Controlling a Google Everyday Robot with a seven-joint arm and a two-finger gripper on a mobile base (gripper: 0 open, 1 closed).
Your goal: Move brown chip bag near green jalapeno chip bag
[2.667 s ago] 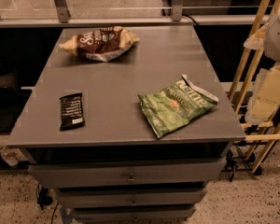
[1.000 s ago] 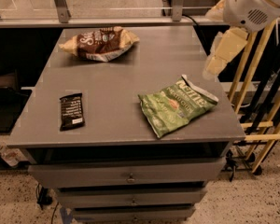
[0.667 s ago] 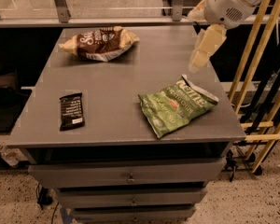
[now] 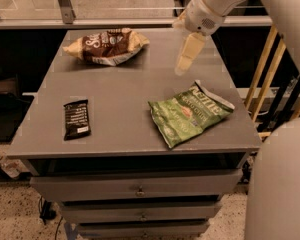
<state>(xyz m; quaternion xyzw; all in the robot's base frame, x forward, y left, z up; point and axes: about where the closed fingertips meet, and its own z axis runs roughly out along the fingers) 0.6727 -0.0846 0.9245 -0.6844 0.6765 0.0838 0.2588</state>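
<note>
Gripper [image 4: 186, 59] hovers far right, wide open; your low approach could shove brown chip bag [image 4: 106, 46] off table [image 4: 125, 99] far edge

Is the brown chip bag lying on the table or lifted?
Lying on the table: the brown chip bag rests at its far left, and the gripper hangs apart to its right.
</note>
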